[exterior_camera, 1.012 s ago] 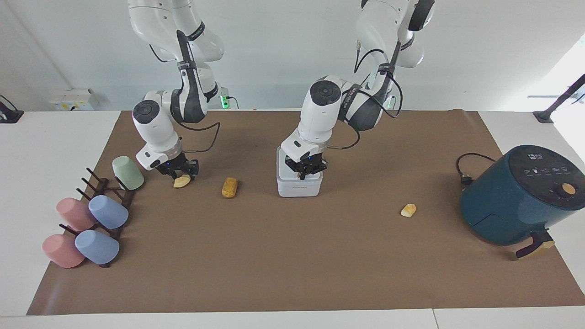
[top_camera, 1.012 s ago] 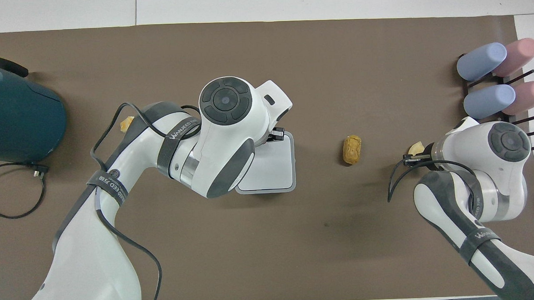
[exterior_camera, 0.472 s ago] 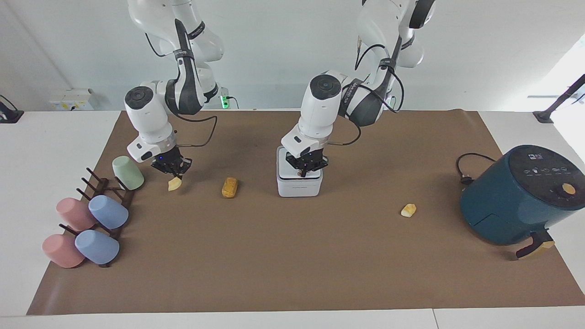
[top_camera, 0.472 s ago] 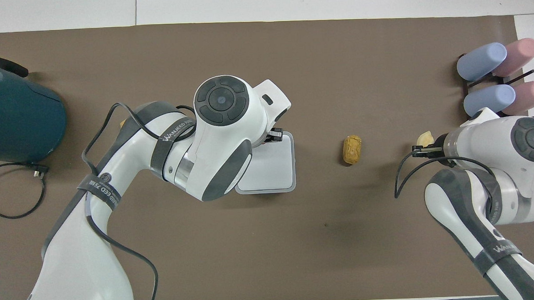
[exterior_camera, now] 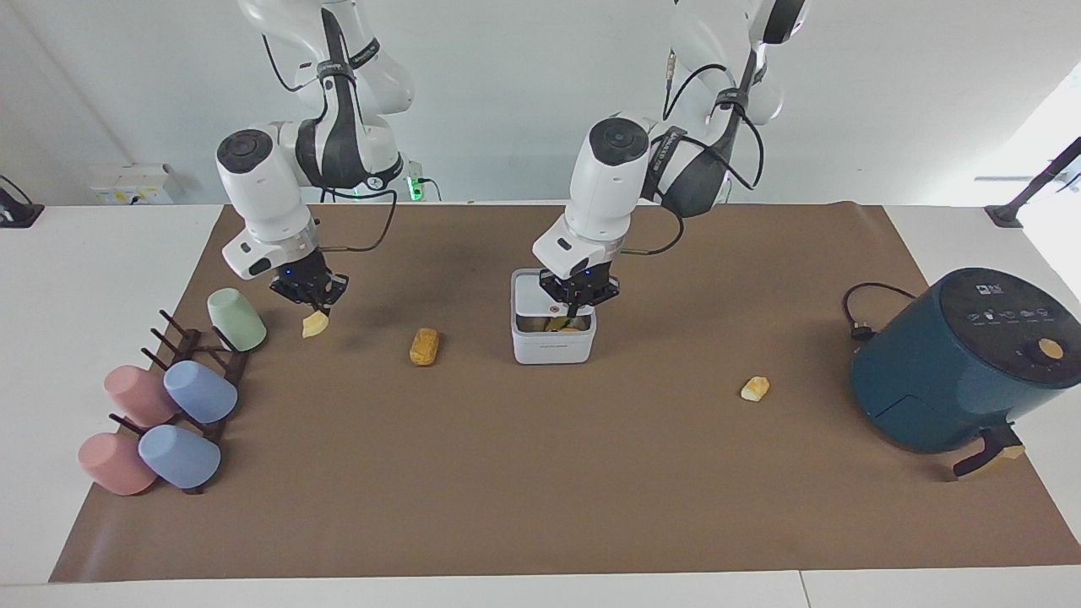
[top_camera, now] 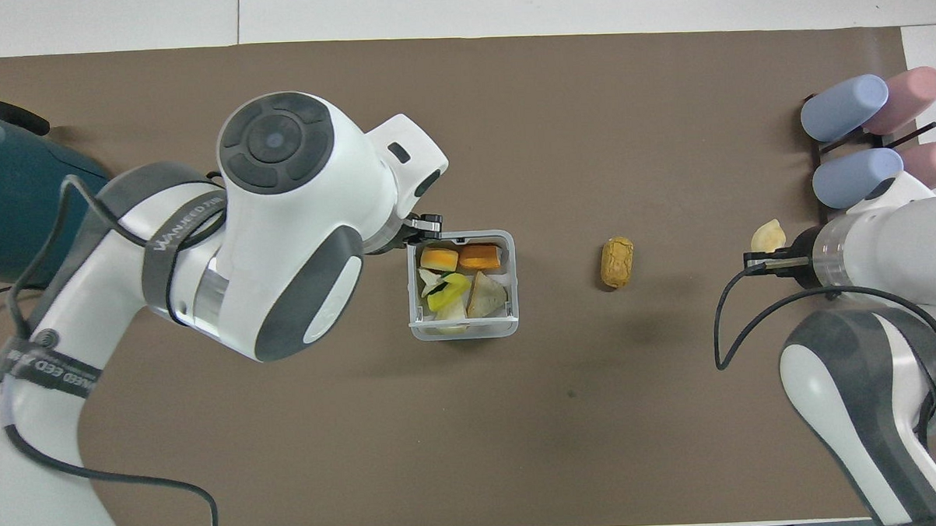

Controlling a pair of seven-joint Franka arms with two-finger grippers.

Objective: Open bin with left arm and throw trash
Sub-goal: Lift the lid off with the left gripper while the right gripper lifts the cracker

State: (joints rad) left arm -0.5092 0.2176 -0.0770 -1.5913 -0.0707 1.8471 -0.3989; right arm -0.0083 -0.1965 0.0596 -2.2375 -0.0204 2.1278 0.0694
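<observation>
The bin (exterior_camera: 553, 334) stands on the brown mat (exterior_camera: 540, 473) near the middle of the bench, closer to the robots' edge than to the opposite edge. Its lid (exterior_camera: 538, 291) is raised upright at the robots' side, and the overhead view shows mixed food scraps (top_camera: 462, 283) inside.

The left tool (exterior_camera: 578, 314) hangs high by the open bin's corner on the air fryer's side, fingertips clenched together and empty; whether it touches the lid cannot be told.

The right tool (exterior_camera: 314, 314) is raised above the mat toward the right arm's end of the bench, beside the green cup (exterior_camera: 236, 319). It is clamped on the pale yellow wedge (exterior_camera: 315, 325), which hangs below the fingertips, clear of the mat.

The orange-brown lump (exterior_camera: 425, 346) lies on the mat between the bin and the right tool's position, just beside the bin. The small yellow-white chunk (exterior_camera: 755, 388) lies on the mat between the bin and the teal air fryer (exterior_camera: 963, 363), slightly farther from the robots than the bin.

The cup rack (exterior_camera: 198, 371) with pink and blue cups (exterior_camera: 160, 422) occupies the right arm's end of the bench. The air fryer occupies the left arm's end.
</observation>
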